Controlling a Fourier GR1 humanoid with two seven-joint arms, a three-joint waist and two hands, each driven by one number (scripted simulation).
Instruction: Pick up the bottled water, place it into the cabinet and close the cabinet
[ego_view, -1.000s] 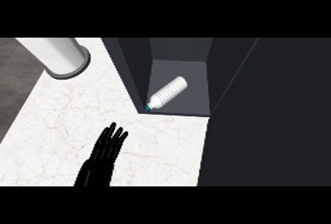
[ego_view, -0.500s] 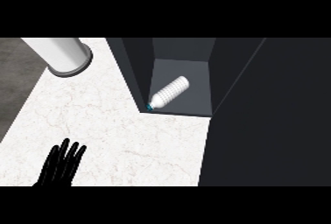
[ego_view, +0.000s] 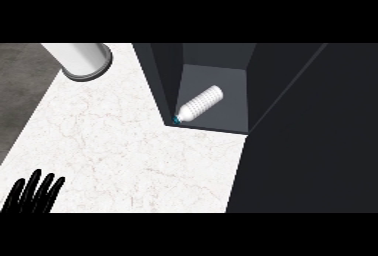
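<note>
The bottled water (ego_view: 199, 104) lies on its side inside the cabinet (ego_view: 221, 75), toward one o'clock. The left robot hand (ego_view: 33, 192), fingers straight and empty, has pulled back to seven o'clock; only closing the door remains.

I see table (ego_view: 125, 150) spread left and centre | cabinet (ego_view: 295, 125) stands on its right side, open | bottled water (ego_view: 198, 104) lies on its side in cabinet, cap end toward front left corner | cylinder (ego_view: 80, 57) at far left of table | left hand (ego_view: 33, 192) at near left edge, well apart from cabinet
</note>
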